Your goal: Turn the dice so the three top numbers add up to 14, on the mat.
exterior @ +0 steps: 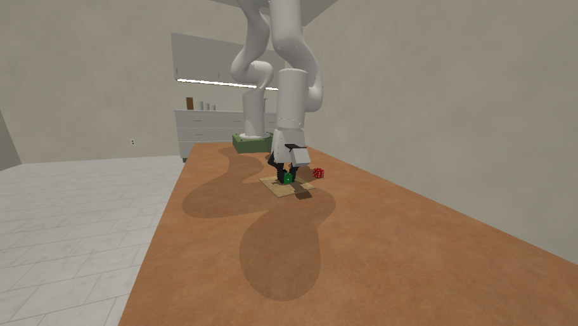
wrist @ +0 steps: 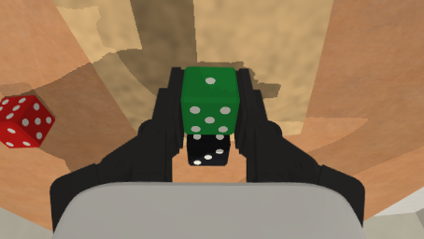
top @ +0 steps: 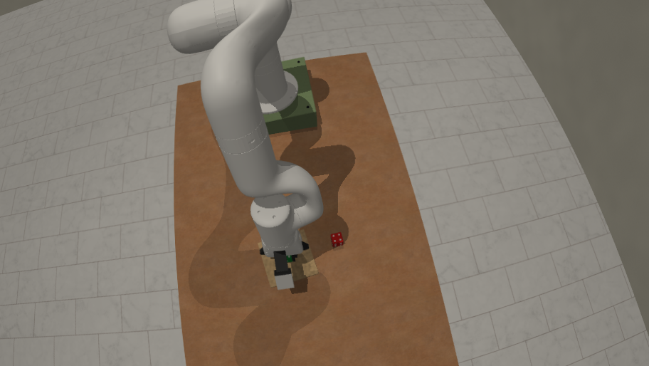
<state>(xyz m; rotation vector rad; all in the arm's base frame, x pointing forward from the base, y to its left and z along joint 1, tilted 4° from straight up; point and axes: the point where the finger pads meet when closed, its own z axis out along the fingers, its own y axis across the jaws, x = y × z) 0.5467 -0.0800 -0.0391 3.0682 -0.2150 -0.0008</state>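
Tool (wrist: 210, 105) | pinching green die (wrist: 210, 93) | low over mat (exterior: 279, 189), black die (wrist: 208, 150)

Green die (wrist: 210, 99) gripped over tan mat (exterior: 279, 189); black die (wrist: 208, 150) below — red die (top: 336, 239) seemingly off-mat.

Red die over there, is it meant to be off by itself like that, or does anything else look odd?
The red die sits on the bare table, off the tan mat, where all three belong. The gripper is shut on the green die, and the black die shows just beneath it.
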